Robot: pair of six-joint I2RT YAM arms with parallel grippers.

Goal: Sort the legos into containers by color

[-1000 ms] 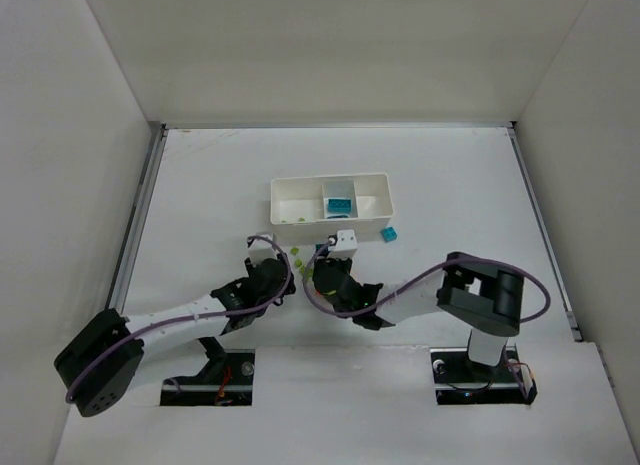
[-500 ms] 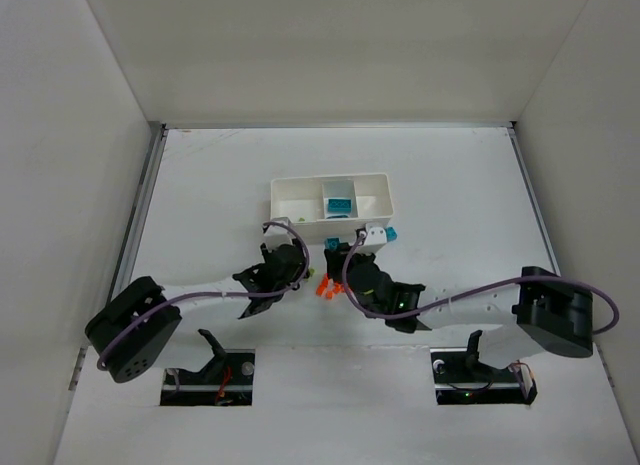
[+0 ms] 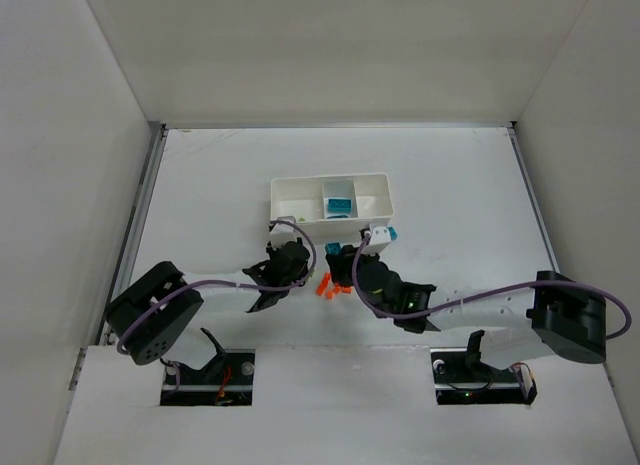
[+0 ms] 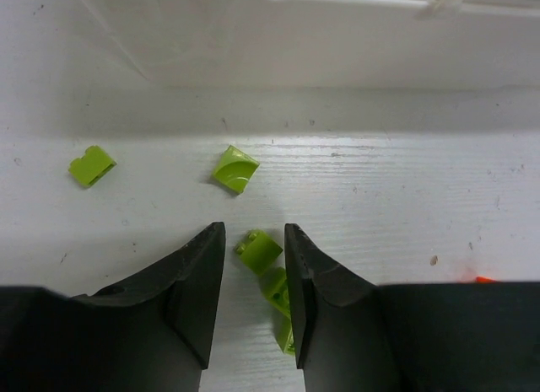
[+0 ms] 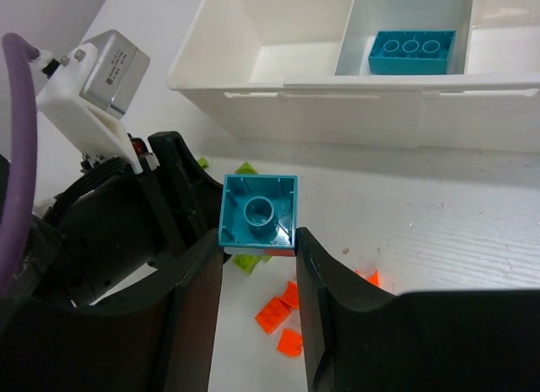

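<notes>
The right gripper clamps a likely light, slick teal brick by flat sides; the left gripper straddles a lime brick, jaws apart.

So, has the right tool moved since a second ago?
Yes. The right tool, gripping a teal lego, has shifted right and slightly nearer the tray.

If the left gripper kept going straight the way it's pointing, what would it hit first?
Probably the lime green lego lying between the jaws of the left gripper; past it, the table top.
</notes>
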